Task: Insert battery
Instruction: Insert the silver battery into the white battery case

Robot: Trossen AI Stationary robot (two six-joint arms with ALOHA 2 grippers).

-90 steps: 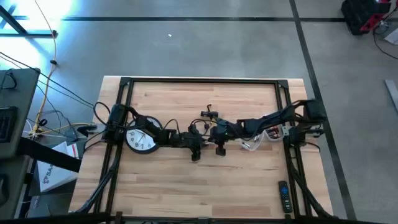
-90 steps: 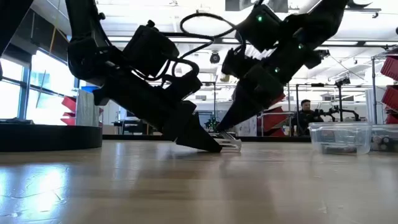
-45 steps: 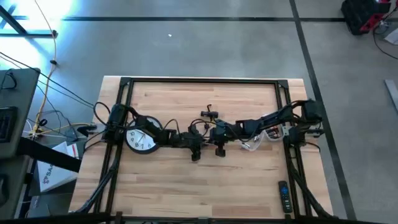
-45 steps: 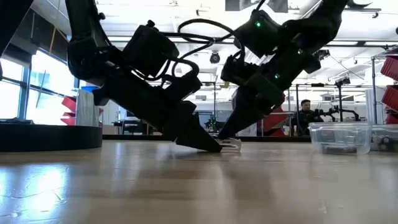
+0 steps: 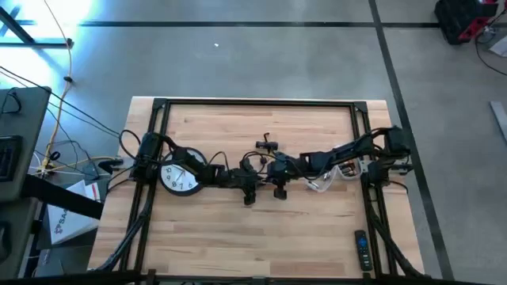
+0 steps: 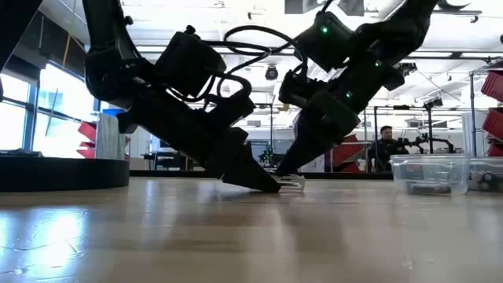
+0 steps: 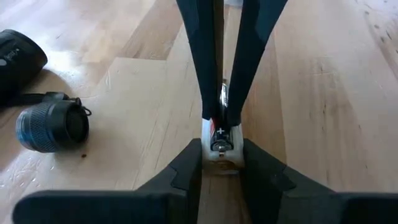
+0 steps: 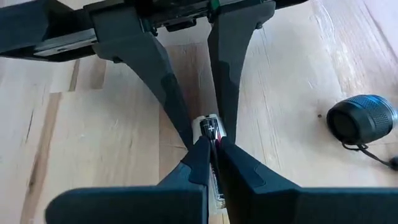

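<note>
Wooden tabletop (image 5: 261, 229) fills my screens, and both arms meet near its middle. From my left wrist camera, the left gripper (image 7: 221, 155) is clenched on a small pale battery holder (image 7: 221, 163) that rests on the wood, one finger on each side of it. A battery (image 7: 220, 138) lies in the holder, its plus-marked end facing this camera. Just beyond, the right gripper (image 7: 221, 115) comes down from the opposite side, its tips pinched onto that same battery. My right wrist camera agrees: its own fingers (image 8: 198, 163) are nearly together around the battery, with the left arm's fingers flanking the holder past them. The low view shows both sets of tips meeting at the holder on the table surface. Off to one side lies a dark flashlight (image 8: 362, 120) with a cord. Farther out in the high view sit a wall clock (image 5: 181, 178) under the left arm, a clear plastic bin (image 6: 431, 173) near the right arm's base, and a remote control (image 5: 361, 248) by the table's right edge.
</note>
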